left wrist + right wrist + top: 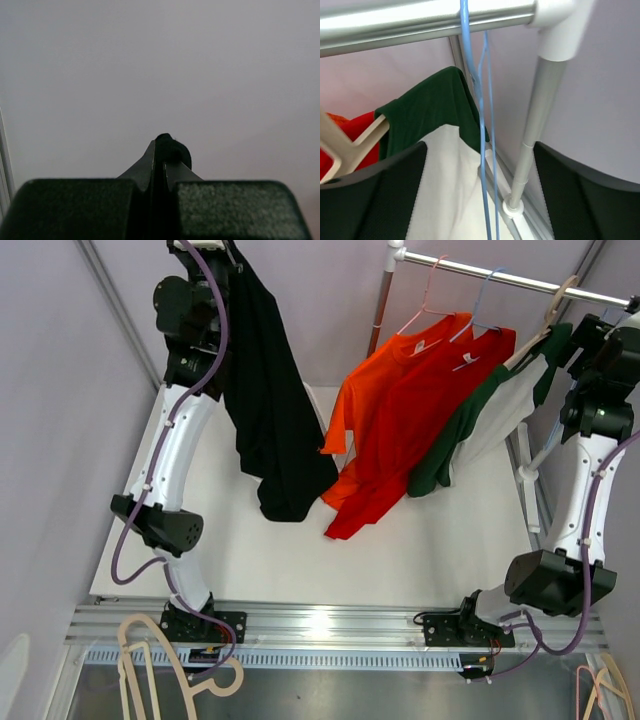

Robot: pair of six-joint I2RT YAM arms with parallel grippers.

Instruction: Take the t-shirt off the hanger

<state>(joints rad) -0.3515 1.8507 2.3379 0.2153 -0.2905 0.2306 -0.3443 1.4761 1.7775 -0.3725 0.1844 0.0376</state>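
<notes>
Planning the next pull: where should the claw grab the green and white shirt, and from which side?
Grip the green shoulder of the green and white shirt, coming from the right end of the rack: it is the rightmost shirt, and that shoulder drapes over the wooden hanger, facing the open right claw.

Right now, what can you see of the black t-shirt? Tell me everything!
The black t-shirt is plain, soft-looking cloth. It hangs limp in long folds on the left side, away from the rail. The left arm's jaws are shut on a pinch of its cloth up high, so it dangles, crumpled at the bottom. No hanger shows in it. Its lower edge sits next to the red t-shirt; I cannot tell whether they touch.
</notes>
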